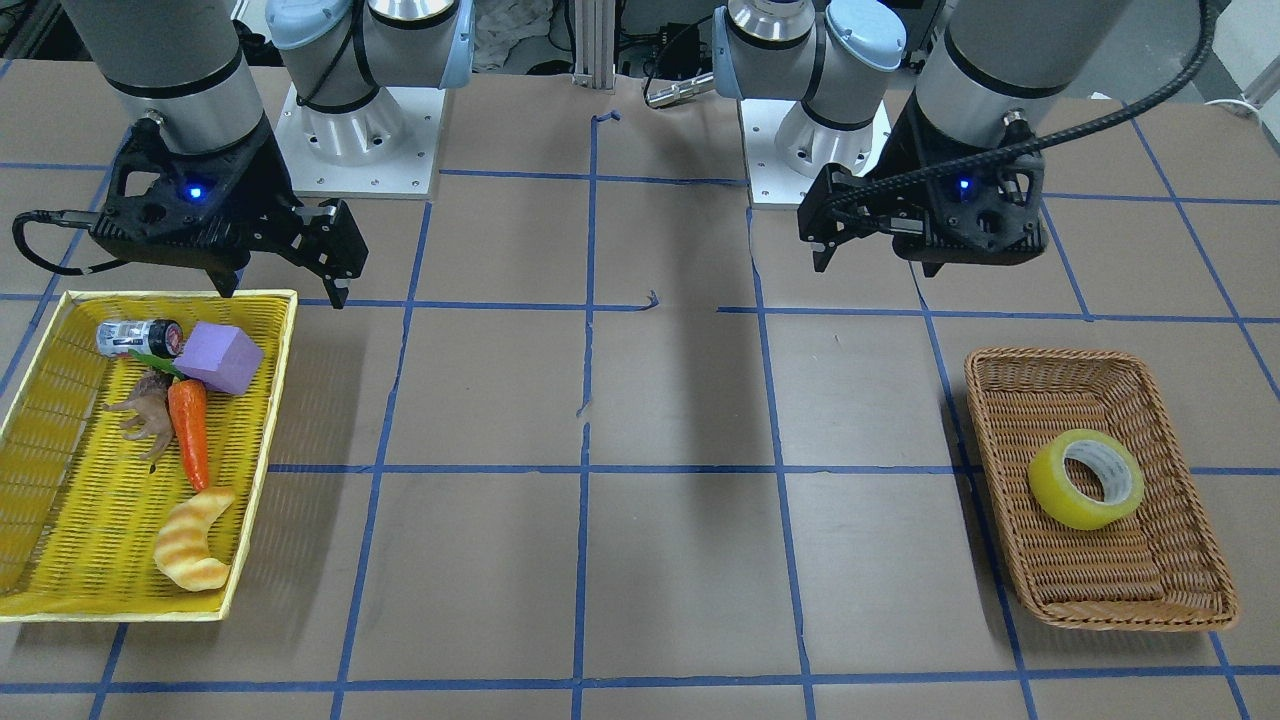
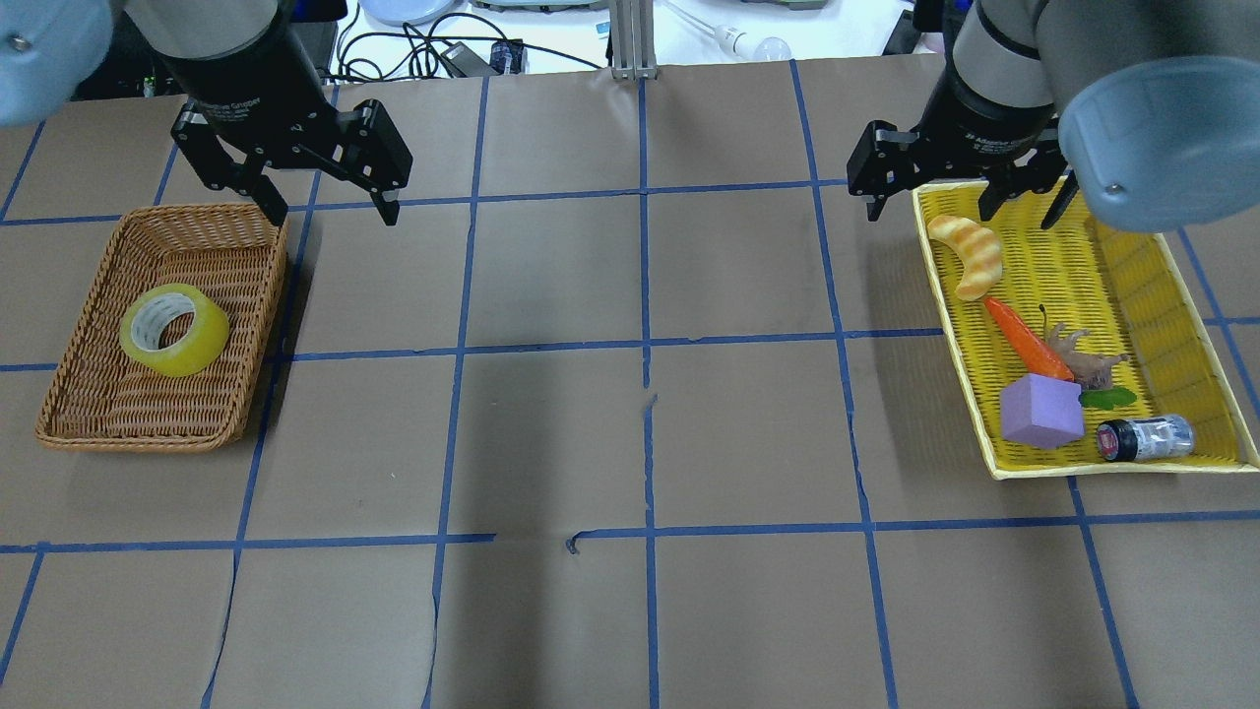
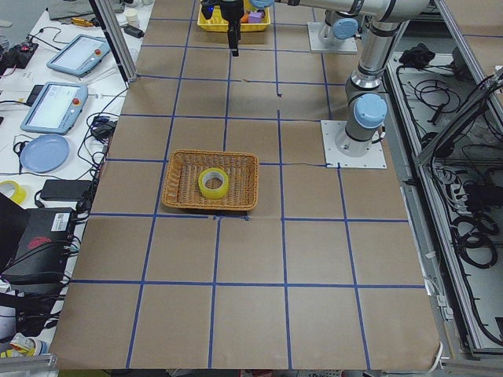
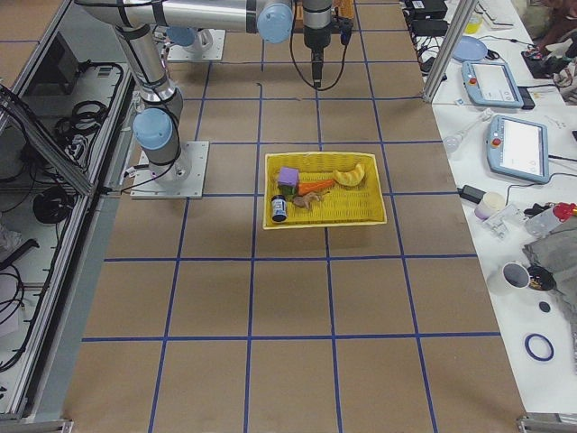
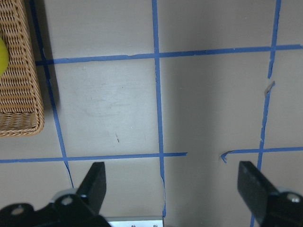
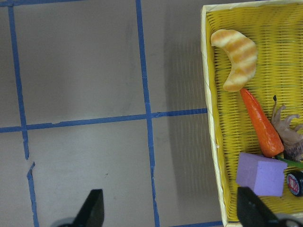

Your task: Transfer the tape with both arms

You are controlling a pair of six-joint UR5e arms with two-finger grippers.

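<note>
1. The tape [image 2: 174, 329] is seen inside the brown wicker basket [image 2: 69, 394], near the left end of the bench. It lies flat, with the printed core hole facing up.
2. The left gripper [image 2: 333, 209] is held above the bench, beside the basket on the side toward the bench middle. Jaws are spread wide, nothing is held, and the tape is not touched.
3. The right gripper [image 1: 283, 288] is held above the inner long edge of the yellow tray [image 2: 1142, 286], near the right end of the bench. Jaws are spread wide and nothing is held.
4. In the tray are seen a croissant toy [image 2: 968, 254], a carrot [image 2: 1027, 340], a purple block [image 2: 1041, 412], a small jar [image 2: 1144, 438] and a brown figure [image 2: 1083, 359]. The carrot's thick end touches the block.
5. The bench top is marked with a blue tape grid [image 2: 645, 345].
</note>
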